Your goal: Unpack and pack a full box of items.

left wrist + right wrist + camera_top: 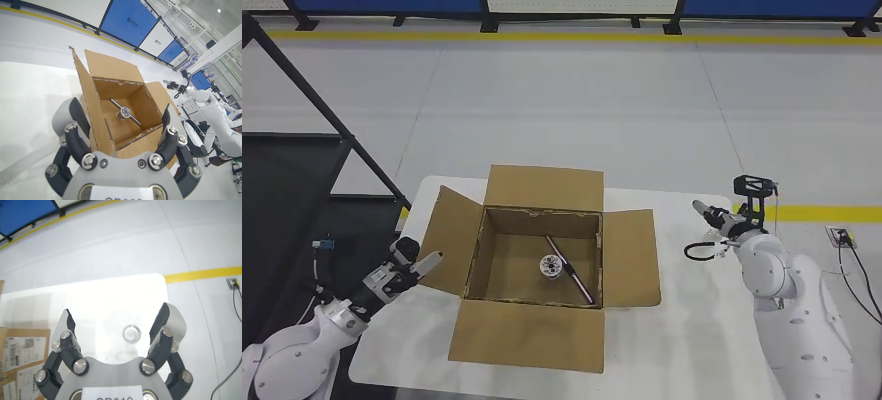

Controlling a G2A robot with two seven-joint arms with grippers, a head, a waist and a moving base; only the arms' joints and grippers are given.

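Cardboard box (pixel 527 335) sits open on the white tabletop (pixel 692 330), all four flaps spread. On its floor lie a slim metal rod (pixel 572 270), running near-right to far-left, and a round metal fitting (pixel 550 265) against the rod's left side. Left tool (pixel 425 262) hangs just beside the left flap, fingers apart, empty. Farther right, the right tool (pixel 115 308) hovers over the tabletop, fingers apart, above a clear ring (pixel 131 333).

white rounded arms (pixel 787 290), a looped black cable (pixel 700 252), black finger links (pixel 162 345) with silver screws (pixel 147 366), ribbed pads (pixel 158 320).
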